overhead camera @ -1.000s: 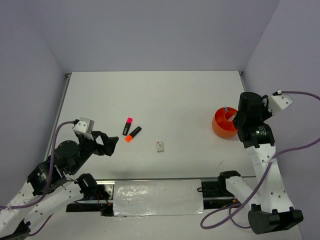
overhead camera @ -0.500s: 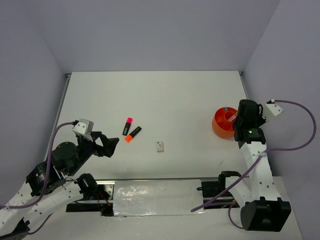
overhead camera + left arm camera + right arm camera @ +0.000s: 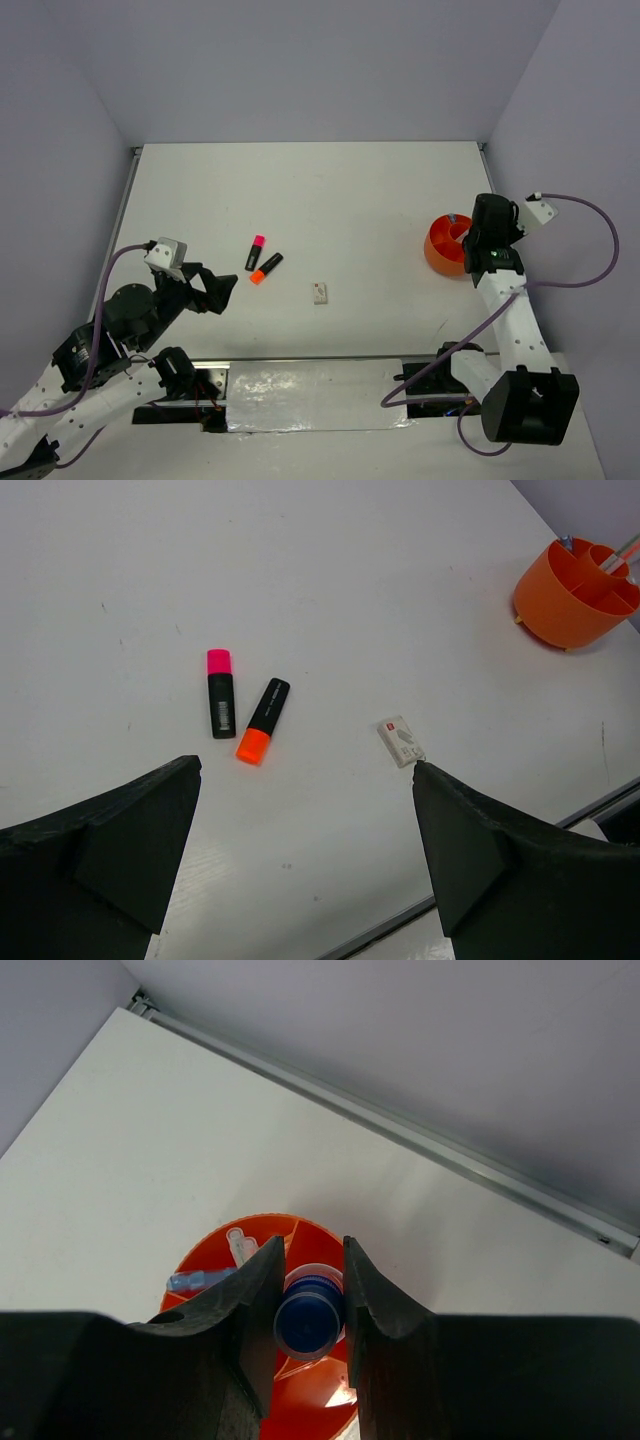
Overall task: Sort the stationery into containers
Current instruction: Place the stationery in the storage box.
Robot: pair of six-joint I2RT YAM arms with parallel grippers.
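Observation:
My right gripper (image 3: 313, 1255) is shut on the blue-capped clear bottle (image 3: 308, 1320) and holds it upright over the round orange bowl (image 3: 213, 1250), whose dividers show below. In the top view the right wrist (image 3: 488, 238) hangs over the bowl's (image 3: 440, 252) right side. The bowl holds thin pens (image 3: 240, 1246). My left gripper (image 3: 306, 764) is open and empty, above the table. In front of it lie the pink-capped highlighter (image 3: 220, 692), the orange-capped highlighter (image 3: 262, 720) and the white eraser block (image 3: 402, 742). They also show in the top view: pink (image 3: 256, 252), orange (image 3: 266, 268), eraser (image 3: 320, 292).
The bowl (image 3: 565, 595) stands near the table's right edge, close to the right wall. Metal rails run along the table's side edges. A shiny strip (image 3: 315, 395) lies between the arm bases at the near edge.
The right arm has drawn its wrist in and turned it over the bowl, its cable swinging left. The left arm and the items on the table have not moved.

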